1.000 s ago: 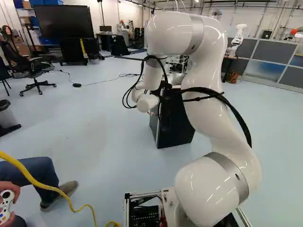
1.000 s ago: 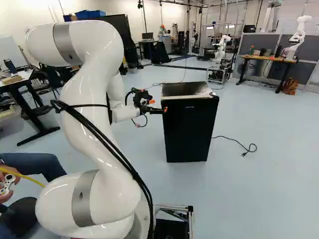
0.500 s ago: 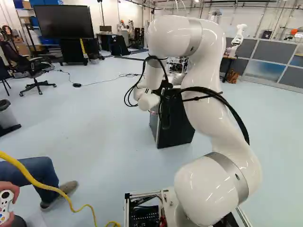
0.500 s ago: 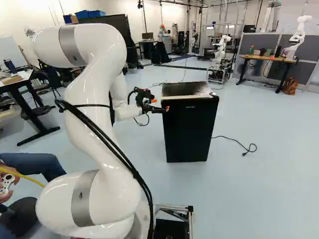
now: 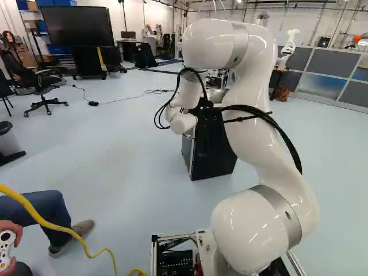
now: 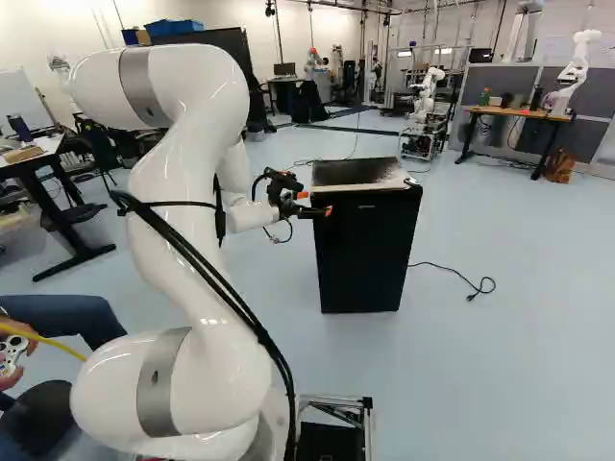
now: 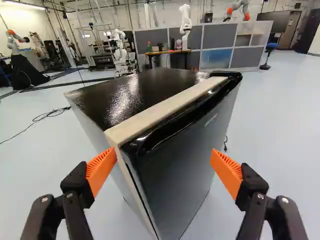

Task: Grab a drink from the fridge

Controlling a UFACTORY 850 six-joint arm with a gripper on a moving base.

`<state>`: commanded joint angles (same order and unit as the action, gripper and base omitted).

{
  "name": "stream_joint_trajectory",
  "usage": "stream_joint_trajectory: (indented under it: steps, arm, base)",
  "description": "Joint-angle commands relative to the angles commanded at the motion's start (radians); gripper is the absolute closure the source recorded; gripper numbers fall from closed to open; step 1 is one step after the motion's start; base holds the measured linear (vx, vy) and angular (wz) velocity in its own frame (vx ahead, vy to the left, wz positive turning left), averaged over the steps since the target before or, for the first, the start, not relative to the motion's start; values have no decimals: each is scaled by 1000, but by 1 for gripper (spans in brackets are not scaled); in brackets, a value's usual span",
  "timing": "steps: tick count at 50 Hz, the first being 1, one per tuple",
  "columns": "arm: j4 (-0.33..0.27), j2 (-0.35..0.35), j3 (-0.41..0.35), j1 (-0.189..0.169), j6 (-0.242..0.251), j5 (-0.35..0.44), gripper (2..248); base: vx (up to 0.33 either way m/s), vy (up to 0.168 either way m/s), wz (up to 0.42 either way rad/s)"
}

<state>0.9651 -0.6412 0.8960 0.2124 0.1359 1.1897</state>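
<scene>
Opens on a glossy pale blue floor [image 5: 126, 155], backed by whitish walls [image 5: 137, 20]. Has a big dark screen [image 5: 77, 26] beyond an office chair [image 5: 47, 82]. Shows grey partitions [image 6: 480, 84] behind a wood-topped desk [image 6: 504, 112], with probably a brown bag [image 6: 559, 166] near one leg. Gets light from a ceiling strip [image 7: 22, 4].

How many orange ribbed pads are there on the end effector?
2 on the black end effector: one orange ribbed pad by the nearest top corner of the black boxy fridge, the other pad by its front's far edge.
</scene>
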Motion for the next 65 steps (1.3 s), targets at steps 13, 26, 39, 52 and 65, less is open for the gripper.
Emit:
stream_joint_trajectory:
  steps: [13,26,39,52,65]
  arm:
    - [0,37,-57,-7,0,0,3]
    - [0,85,-129,-10,0,0,3]
    - [0,113,-171,0,0,0,3]
    - [0,116,-175,5,0,0,3]
    - [0,120,-182,30,0,0,3]
  base:
    - [0,0,0]
    - [0,0,0]
    - [0,0,0]
    - [0,0,0]
    - [0,0,0]
